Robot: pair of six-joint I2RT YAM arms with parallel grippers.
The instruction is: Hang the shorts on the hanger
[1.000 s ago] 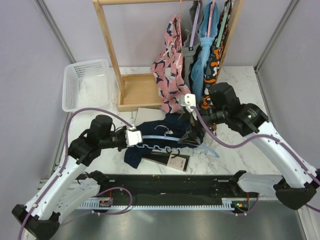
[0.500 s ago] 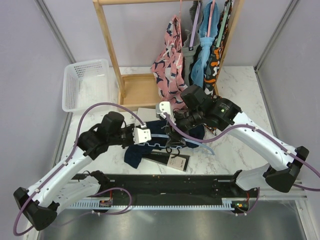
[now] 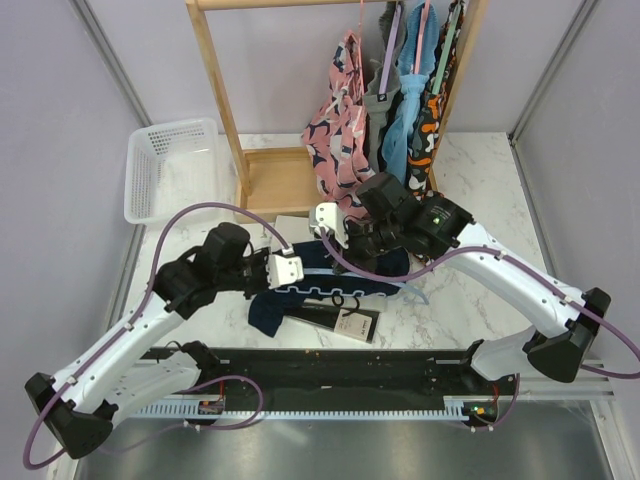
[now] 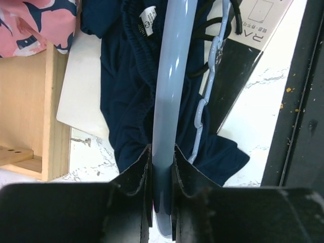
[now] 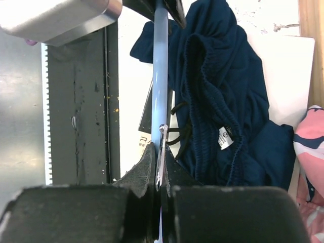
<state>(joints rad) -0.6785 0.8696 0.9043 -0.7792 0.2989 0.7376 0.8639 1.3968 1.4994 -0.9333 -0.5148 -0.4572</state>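
Observation:
The light-blue hanger [image 3: 320, 291] is held above the dark navy shorts [image 3: 268, 312] on the table in front of the arms. My left gripper [image 3: 303, 275] is shut on the hanger's left arm. In the left wrist view the blue bar [image 4: 172, 76] runs up from between the closed jaws [image 4: 163, 152], over the shorts [image 4: 126, 81]. My right gripper [image 3: 345, 252] is shut on the hanger's middle. The right wrist view shows its jaws [image 5: 161, 152] pinching the metal hook against the blue bar [image 5: 160, 76], with the shorts [image 5: 217, 101] bunched to the right.
A black-and-white box [image 3: 335, 320] lies under the shorts' near edge, and a white board [image 3: 295, 228] behind them. A wooden rack [image 3: 270, 180] at the back holds a pink garment [image 3: 340, 130] and others. A white basket [image 3: 175, 165] stands at back left.
My right arm has swung left and down onto the hanger, and its jaws have closed from wide open. My left gripper has shifted slightly right, still holding the hanger.

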